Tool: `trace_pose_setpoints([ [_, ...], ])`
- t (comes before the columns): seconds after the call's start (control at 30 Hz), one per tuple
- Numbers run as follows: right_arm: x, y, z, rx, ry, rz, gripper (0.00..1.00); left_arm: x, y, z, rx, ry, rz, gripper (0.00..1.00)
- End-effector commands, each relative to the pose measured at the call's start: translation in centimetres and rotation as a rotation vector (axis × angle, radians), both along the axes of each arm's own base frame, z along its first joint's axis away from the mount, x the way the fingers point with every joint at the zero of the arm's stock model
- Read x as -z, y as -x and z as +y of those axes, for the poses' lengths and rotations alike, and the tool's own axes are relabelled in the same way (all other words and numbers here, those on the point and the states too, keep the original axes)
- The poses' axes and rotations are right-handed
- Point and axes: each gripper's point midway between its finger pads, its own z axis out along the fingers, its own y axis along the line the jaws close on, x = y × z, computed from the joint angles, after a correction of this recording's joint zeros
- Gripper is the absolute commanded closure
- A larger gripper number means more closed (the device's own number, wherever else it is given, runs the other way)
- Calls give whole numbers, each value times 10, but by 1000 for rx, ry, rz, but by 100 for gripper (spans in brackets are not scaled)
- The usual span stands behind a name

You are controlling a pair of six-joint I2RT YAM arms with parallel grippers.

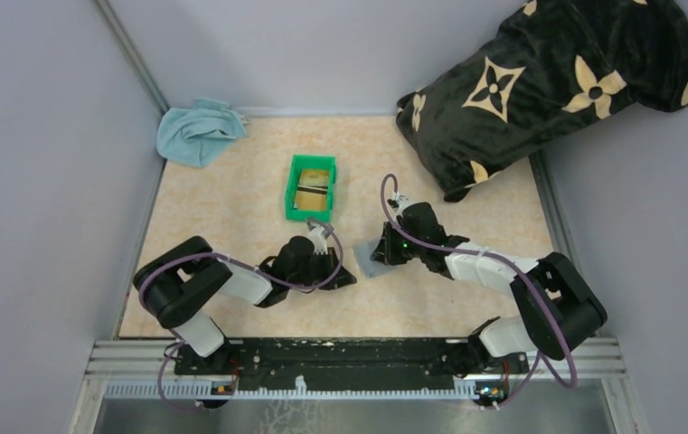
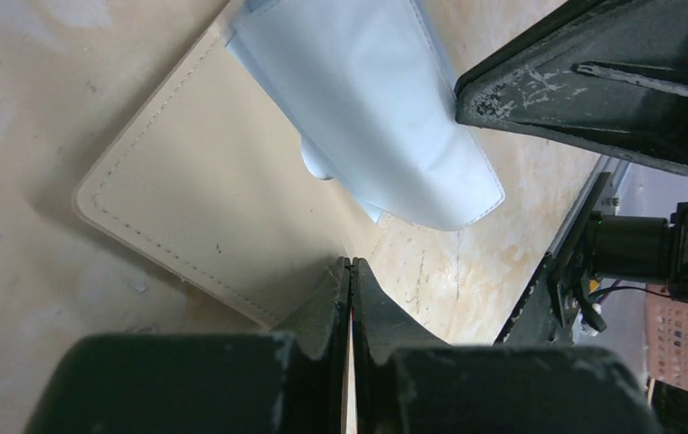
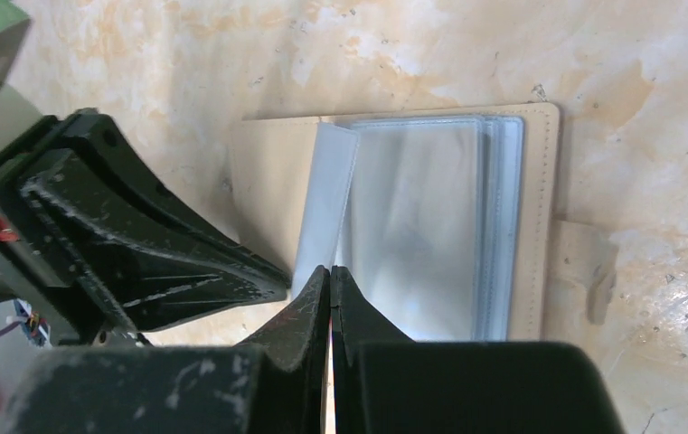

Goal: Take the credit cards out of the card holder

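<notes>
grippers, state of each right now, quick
Left gripper: closed, tips at the card holder edge.
Right gripper: closed, apparently pinching its clear sleeve.

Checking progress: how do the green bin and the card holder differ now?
The green bin is upright-walled with cards inside; the card holder lies flat and open, its clear sleeves looking empty. The bin is bright green; the holder is tan inside. Both sit on the table.

The card holder (image 3: 539, 226) is showing tan with stitched edging — its plastic sleeves (image 3: 421, 217) are looking pale blue-grey. The bin (image 1: 292, 190) is glowing green, the cloth (image 1: 197, 131) light blue, the pillow (image 1: 548, 81) black — wearing cream flower motifs. The table (image 1: 231, 208) is showing mottled cream-orange.
</notes>
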Motion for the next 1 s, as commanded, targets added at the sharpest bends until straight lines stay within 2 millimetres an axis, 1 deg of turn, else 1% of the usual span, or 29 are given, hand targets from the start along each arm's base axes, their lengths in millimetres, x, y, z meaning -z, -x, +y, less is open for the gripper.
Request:
trace_pose_setpoints([
  [0.0, -21, -19, 11, 6, -36, -67, 100, 32, 16, 34, -17, -175, 48, 94],
  [0.17, -8, -35, -14, 79, 28, -59, 100, 27, 14, 38, -17, -203, 24, 95],
  [0.23, -1, -37, -20, 91, 49, -51, 98, 28, 15, 38, -14, -207, 27, 96],
  [0.33, 7, -37, -19, 77, 55, -39, 89, 30, 16, 39, -15, -208, 32, 97],
  [0.43, 17, -32, -18, 70, 50, -13, 82, 31, 16, 38, -13, -204, 37, 97],
  [0.47, 21, -31, -19, 73, 53, -6, 78, 30, 17, 38, -13, -201, 38, 97],
  [0.53, 26, -30, -22, 89, 64, 1, 72, 31, 17, 37, -13, -198, 43, 97],
  [0.6, 29, -28, -25, 96, 73, 2, 65, 31, 18, 37, -11, -197, 45, 97],
  [0.73, 31, -27, -26, 90, 81, 5, 60, 32, 17, 37, -12, -199, 46, 98],
  [0.97, 40, -17, -22, 42, 67, 28, 60, 33, 18, 35, -9, -191, 50, 98],
])
